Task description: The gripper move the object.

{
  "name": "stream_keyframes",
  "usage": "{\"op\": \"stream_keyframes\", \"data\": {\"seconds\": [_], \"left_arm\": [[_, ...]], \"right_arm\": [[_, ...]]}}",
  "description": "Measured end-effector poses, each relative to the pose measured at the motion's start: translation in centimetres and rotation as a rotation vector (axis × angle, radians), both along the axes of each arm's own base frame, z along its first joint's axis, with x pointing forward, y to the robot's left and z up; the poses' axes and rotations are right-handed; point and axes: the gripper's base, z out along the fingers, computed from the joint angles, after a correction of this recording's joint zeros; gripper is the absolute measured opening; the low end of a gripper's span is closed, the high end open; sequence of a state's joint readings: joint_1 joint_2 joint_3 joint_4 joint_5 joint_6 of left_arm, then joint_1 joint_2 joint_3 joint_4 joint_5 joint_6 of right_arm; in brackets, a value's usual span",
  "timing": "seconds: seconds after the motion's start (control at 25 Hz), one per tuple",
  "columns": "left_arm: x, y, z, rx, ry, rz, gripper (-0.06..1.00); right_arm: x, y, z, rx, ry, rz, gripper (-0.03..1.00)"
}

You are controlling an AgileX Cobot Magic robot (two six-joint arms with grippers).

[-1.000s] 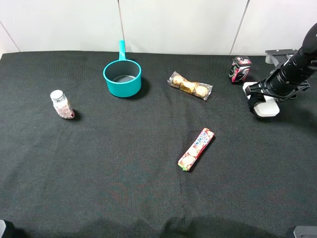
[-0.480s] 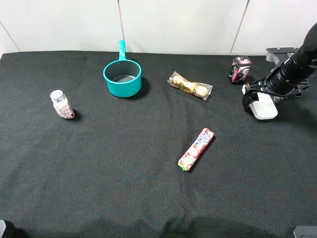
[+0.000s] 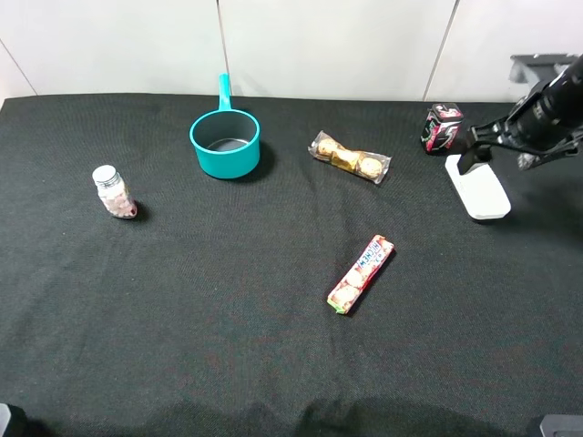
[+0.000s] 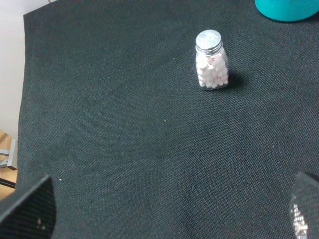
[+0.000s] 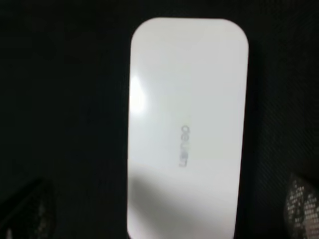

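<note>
Black cloth tabletop. Item one: white oblong case, rounded corners, lying flat at the far right of the exterior high view, small grey lettering on its lid in the right wrist view. Right tool: black claw on a dark arm, jaws spread wide, raised over the far end of the case and not gripping it; its fingertips show at either side of the case, apart from it. Left tool: jaws spread, nothing between them, over bare cloth near the pill bottle. Other items: teal saucepan, far left-centre; clear pill bottle with silver cap, upright, left side; wrapped gold chocolates, centre rear; small dark can just beyond the case; red-and-white candy roll, centre, well apart from the case.
</note>
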State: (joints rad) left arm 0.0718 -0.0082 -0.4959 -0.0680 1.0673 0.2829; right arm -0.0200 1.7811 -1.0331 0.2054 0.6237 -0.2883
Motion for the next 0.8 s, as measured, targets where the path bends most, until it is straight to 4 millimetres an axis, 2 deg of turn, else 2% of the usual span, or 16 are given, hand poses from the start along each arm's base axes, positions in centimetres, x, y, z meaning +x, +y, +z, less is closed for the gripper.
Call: {"op": "stream_keyframes", "data": {"seconds": [0.4,0.8], "left_arm": [[0.0,0.0,0.0,0.0,0.0,0.0,0.99],[0.0,0.0,0.0,0.0,0.0,0.0,0.99]], "right_arm": [[-2.4,0.3,5.4,0.029,-0.046,0.009,0.69],[-6.1,0.6,10.3,0.048,-0.071,0.032,0.69]]}}
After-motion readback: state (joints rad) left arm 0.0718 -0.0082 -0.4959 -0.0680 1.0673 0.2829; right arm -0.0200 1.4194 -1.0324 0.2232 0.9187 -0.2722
